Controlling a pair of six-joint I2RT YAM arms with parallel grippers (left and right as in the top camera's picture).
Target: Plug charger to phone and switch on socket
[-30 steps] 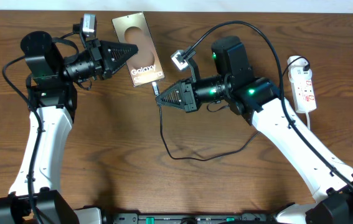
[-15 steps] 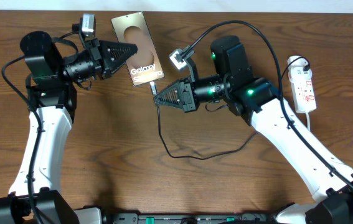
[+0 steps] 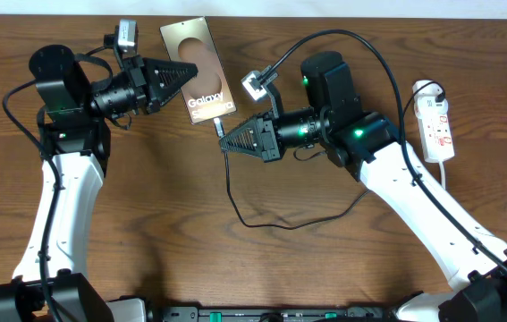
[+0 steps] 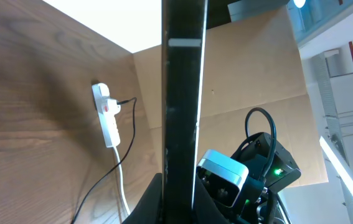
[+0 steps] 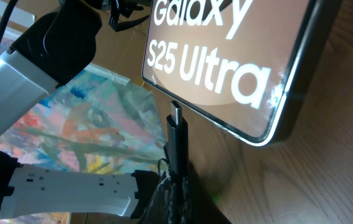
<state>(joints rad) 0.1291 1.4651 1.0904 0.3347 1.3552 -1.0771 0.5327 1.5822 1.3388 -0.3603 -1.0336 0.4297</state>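
The phone [image 3: 201, 72], brown-bronze with "Galaxy" text, is tilted off the table at the back centre. My left gripper [image 3: 187, 79] is shut on its left edge; the left wrist view shows the phone edge-on [image 4: 180, 93]. My right gripper [image 3: 228, 139] is shut on the charger's small black plug [image 3: 221, 129], whose metal tip sits just below the phone's bottom edge. In the right wrist view the plug [image 5: 177, 134] points at the phone's lower edge [image 5: 226, 81], its tip at that edge. The thin black cable [image 3: 271, 224] loops across the table.
The white power strip [image 3: 436, 121] with red marks lies at the right edge, a white cord running toward the front; it also shows in the left wrist view [image 4: 106, 118]. The brown wooden table [image 3: 164, 233] carries nothing else.
My right gripper has crept a little left and toward the phone with the plug. The left arm and the phone have not moved.
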